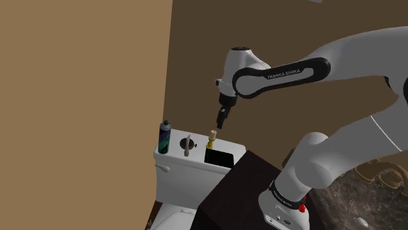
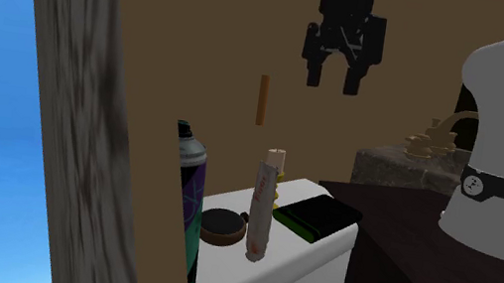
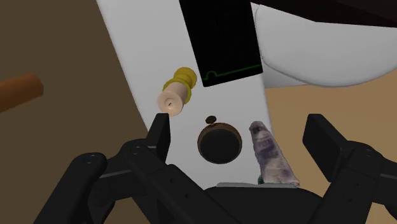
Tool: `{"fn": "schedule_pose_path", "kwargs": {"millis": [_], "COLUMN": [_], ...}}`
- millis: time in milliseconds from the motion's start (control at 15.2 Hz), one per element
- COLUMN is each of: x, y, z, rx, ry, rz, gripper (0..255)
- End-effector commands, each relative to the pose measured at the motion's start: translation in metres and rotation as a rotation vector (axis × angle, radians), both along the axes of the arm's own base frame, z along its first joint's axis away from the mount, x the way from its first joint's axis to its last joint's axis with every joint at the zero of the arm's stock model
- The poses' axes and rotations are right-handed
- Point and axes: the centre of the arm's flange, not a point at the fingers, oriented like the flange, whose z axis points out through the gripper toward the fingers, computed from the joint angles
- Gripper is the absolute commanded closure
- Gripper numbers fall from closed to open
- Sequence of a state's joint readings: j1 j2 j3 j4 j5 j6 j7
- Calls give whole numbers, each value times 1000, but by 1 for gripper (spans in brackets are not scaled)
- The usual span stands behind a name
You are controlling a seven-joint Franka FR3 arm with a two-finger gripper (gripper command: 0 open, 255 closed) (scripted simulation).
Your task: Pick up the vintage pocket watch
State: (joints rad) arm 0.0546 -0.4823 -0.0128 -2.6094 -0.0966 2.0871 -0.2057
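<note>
The pocket watch is a dark round disc with a small crown, lying flat on the white toilet tank lid. It lies between a standing mottled tube and a yellow bottle with a beige cap. My black gripper hangs open well above the lid, and the watch lies below the gap between its fingers. From the side, the gripper is high over the watch and the tube. In the shoulder view the gripper is just above the yellow bottle.
A black box with a green edge lies on the lid near the dark stand. A dark spray can stands at the lid's far end by the brown wall. A short wooden peg sticks out of the wall.
</note>
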Motion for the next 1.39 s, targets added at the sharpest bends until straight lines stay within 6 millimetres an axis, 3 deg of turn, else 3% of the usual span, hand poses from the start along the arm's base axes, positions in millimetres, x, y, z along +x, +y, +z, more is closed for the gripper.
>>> {"fn": "schedule_pose_path", "kwargs": {"millis": [0,990,1320], "x": [14,113,116], "y": [-3,8,9], "z": [-22,-186,-212], "rx": [6,52,53], "ry": [-8,-47,-48], "rz": [40,328,337], "gripper": [0,0,0]}}
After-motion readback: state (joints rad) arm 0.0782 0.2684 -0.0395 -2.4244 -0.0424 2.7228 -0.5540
